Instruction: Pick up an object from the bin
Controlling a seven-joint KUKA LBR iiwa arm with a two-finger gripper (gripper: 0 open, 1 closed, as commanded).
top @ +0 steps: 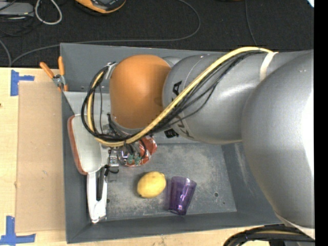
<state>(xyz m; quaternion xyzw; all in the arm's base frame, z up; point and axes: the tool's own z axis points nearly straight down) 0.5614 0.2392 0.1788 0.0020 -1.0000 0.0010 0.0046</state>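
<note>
Yellow lemon (151, 184) sits just beside my hand (124, 157), purple cup (181, 195) beyond it; wide or narrow, I cannot tell.

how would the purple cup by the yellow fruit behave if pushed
The purple cup looks like thin see-through plastic, so probably light and easy to tip or slide. Its round wall suggests it could roll, perhaps against the yellow fruit just beside it.

The lemon (151, 184) is yellow, the cup (181, 195) purple, the bin (218, 160) grey, the wrist cover (136, 88) orange.
</note>
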